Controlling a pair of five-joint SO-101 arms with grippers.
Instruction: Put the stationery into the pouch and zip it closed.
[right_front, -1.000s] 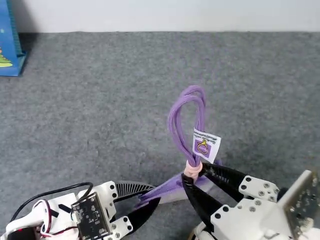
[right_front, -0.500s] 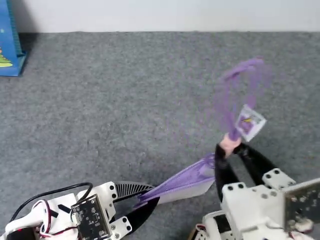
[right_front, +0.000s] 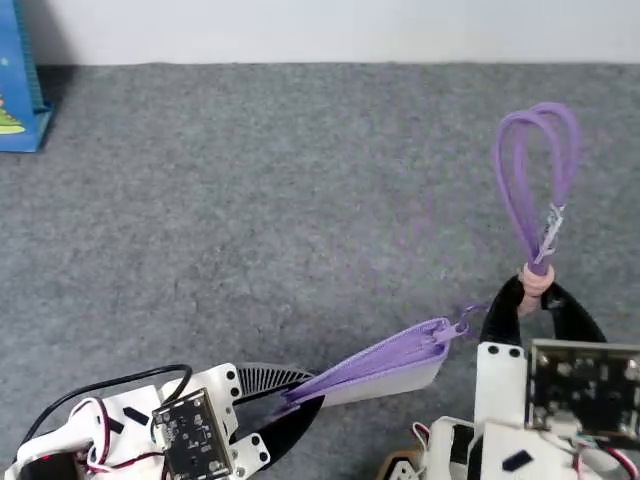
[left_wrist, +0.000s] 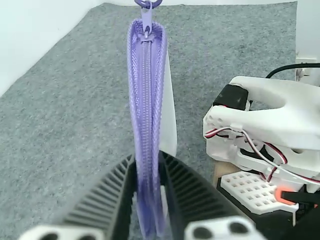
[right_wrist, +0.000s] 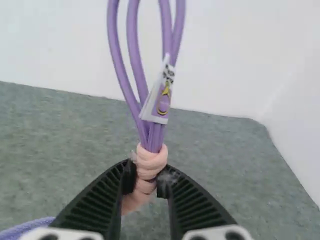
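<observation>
A purple zip pouch (right_front: 375, 366) hangs above the grey mat, held edge-up. My left gripper (right_front: 285, 400) is shut on one end of the pouch (left_wrist: 146, 115); the zip pull (left_wrist: 148, 6) sits at the far end. To the right, my right gripper (right_front: 535, 300) is shut on the pink grip of a looped purple cord (right_front: 535, 175) carrying a small paper tag (right_front: 549, 232). In the right wrist view the looped purple cord (right_wrist: 145, 75) rises upright from the pink grip (right_wrist: 147, 167) between the black fingers (right_wrist: 107, 197). The cord is linked to the pouch's zip pull.
The grey mat (right_front: 230, 200) covers the table up to a white wall. A blue box (right_front: 18, 80) stands at the far left corner. The right arm's white base (left_wrist: 265, 130) is close beside the pouch.
My right gripper has swung to the right with the cord, away from the pouch, and the cord now stands upright. The pouch and the left gripper have stayed in place.
</observation>
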